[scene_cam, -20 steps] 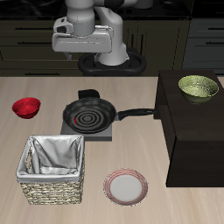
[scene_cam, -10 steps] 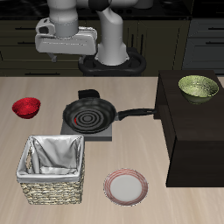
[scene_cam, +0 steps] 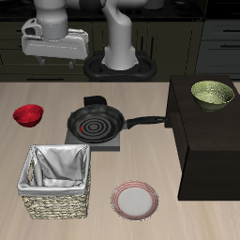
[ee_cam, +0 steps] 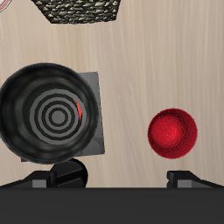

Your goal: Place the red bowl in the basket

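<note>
The red bowl (scene_cam: 28,115) is small, glossy and upright on the wooden table, beside the frying pan; it also shows in the wrist view (ee_cam: 172,133). The basket (scene_cam: 37,202) is woven wicker with a grey-white cloth lining and stands near the table's front edge, in front of the bowl; one corner of it shows in the wrist view (ee_cam: 83,10). My gripper (scene_cam: 54,56) hangs high above the table's back, farther back than the bowl. In the wrist view the gripper (ee_cam: 127,179) is open and empty, its fingers (ee_cam: 66,175) wide apart.
A black frying pan (scene_cam: 94,123) sits on a small dark burner plate in the middle of the table. An olive-green bowl (scene_cam: 213,94) rests on a dark cabinet (scene_cam: 202,150). A pink-rimmed white plate (scene_cam: 134,200) lies near the front edge beside the basket.
My gripper has moved sideways along the table's back, from above the pan toward the side where the red bowl lies. Nothing on the table has moved.
</note>
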Robot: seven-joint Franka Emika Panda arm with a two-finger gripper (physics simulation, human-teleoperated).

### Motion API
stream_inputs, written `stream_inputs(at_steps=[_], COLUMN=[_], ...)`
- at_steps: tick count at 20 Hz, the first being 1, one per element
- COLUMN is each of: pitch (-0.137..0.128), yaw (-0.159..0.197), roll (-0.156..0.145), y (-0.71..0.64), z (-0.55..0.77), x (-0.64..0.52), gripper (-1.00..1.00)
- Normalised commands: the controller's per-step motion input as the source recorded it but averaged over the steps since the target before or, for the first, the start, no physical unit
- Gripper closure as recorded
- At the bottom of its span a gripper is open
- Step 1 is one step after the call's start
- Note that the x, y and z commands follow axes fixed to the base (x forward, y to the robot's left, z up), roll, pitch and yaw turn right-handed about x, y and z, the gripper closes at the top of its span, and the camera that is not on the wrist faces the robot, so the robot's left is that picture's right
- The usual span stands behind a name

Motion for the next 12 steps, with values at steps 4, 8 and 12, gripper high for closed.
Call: stream_inputs(at_steps=[4,8,12], pitch=[-0.042,0.018,-0.015], yaw=[0.011,0.005,-0.034], roll=[-0.038,0.022,-0.006], y=[-0.36,-0.16,-0.35], z=[0.01,-0.02,0.1], x=[-0.04,-0.05,-0.03], gripper=[-1.0,-1.0,-1.0])
